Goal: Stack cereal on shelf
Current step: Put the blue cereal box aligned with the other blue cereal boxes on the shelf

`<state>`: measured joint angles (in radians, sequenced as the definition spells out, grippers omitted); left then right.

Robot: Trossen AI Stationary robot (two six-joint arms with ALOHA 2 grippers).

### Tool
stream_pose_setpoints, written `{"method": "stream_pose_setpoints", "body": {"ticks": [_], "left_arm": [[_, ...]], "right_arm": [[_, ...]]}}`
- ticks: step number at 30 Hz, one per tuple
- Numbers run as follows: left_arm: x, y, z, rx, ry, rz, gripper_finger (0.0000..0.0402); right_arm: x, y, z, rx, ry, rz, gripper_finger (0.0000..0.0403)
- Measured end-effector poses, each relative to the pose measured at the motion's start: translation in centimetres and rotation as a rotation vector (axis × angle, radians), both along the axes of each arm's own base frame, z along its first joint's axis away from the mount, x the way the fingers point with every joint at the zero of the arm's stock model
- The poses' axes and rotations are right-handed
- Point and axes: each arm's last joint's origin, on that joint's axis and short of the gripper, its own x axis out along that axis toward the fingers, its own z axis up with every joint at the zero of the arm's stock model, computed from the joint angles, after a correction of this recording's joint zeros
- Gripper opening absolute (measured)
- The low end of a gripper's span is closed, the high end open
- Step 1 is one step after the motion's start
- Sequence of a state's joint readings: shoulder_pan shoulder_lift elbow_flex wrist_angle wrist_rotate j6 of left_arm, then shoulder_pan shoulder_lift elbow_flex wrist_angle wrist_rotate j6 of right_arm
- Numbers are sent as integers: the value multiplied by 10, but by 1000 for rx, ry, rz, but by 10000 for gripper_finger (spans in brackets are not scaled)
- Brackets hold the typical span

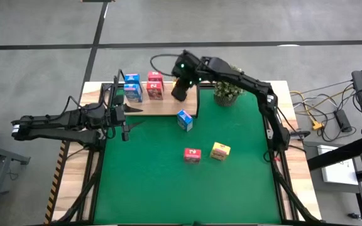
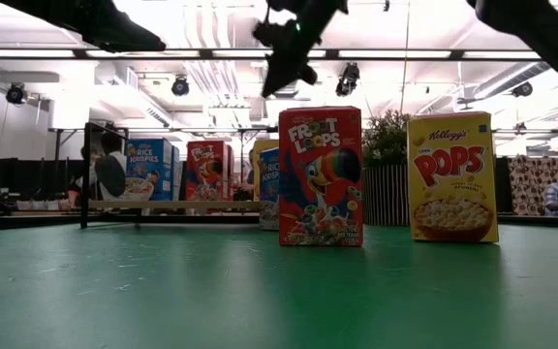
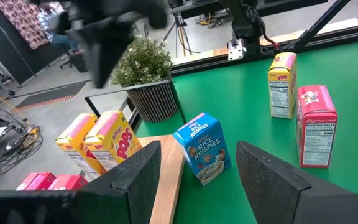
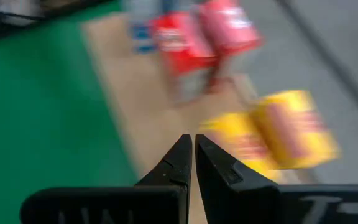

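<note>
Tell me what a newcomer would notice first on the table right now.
Probably the three loose cereal boxes on the green mat: a blue box just in front of the shelf, and a red box beside a yellow box mid-mat. Next, the right gripper, shut, above the shelf's right end near the potted plant.

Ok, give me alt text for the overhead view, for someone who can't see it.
Seen from above, the shut right gripper hovers over the shelf, which holds blue and red boxes. Three boxes, blue, red and yellow, stand on the green mat.
</note>
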<state>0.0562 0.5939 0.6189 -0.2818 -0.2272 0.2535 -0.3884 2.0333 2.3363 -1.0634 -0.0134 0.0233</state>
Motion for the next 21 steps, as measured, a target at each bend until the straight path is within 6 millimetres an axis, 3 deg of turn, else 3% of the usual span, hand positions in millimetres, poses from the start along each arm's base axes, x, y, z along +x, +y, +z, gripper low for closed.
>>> {"method": "stream_pose_setpoints", "body": {"ticks": [6,11,16,21], "left_arm": [[0,0,0,-4,-2,0,192],[0,0,1,-3,-15,0,192],[0,0,1,-3,-15,0,192],[0,0,1,-4,-14,0,192]], "right_arm": [[11,52,-7,184,46,-5,13],[17,84,-20,231,140,-18,25],[21,102,-34,226,224,-74,74],[21,106,-49,189,308,-182,150]]}}
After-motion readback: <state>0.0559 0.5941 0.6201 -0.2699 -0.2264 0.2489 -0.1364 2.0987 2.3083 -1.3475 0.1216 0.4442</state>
